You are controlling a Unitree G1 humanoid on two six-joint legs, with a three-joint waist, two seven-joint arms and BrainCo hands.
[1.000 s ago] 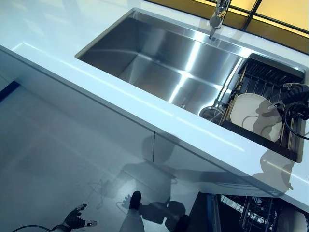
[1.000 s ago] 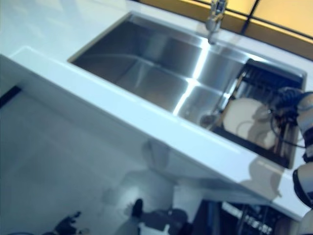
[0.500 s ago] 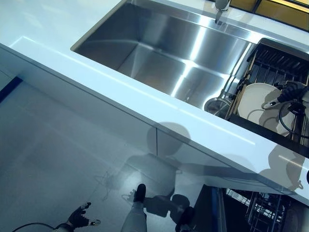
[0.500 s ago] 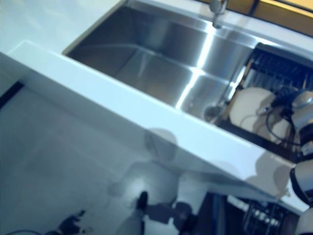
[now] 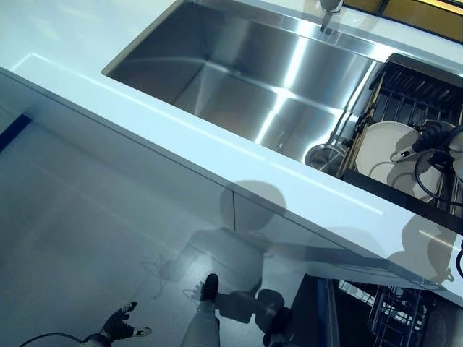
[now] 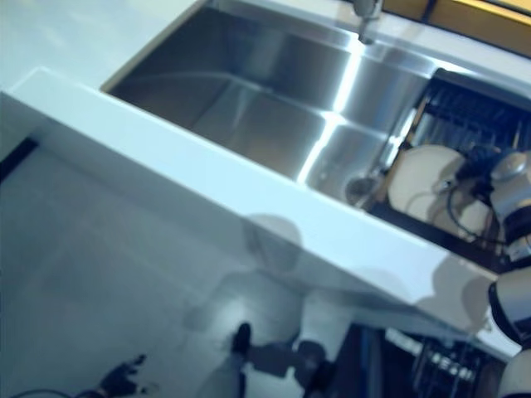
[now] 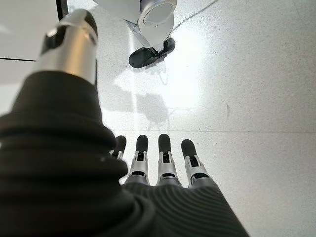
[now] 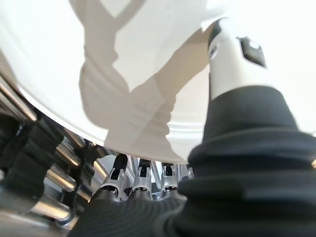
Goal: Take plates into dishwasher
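Note:
A white plate (image 5: 383,148) leans in the black dish rack (image 5: 416,90) at the right end of the sink. My right hand (image 5: 432,134) is at the plate's right rim. In the right wrist view its thumb (image 8: 236,54) lies on the plate's face (image 8: 148,44) and its fingers (image 8: 142,174) reach behind the lower rim, so the plate is between them but not yet pinched. My left hand (image 5: 116,329) hangs low by the floor with its fingers (image 7: 163,153) straight and nothing in it.
The steel sink (image 5: 239,72) has a faucet (image 5: 329,9) at the back and a round strainer (image 5: 322,155) beside the rack. A white counter edge (image 5: 217,155) runs across in front. The open dishwasher's wire rack (image 5: 394,322) shows below at the lower right.
The whole view has shifted a little, so the camera moved. My right hand stays at the plate's right rim, slightly further onto it. The left hand hangs as before.

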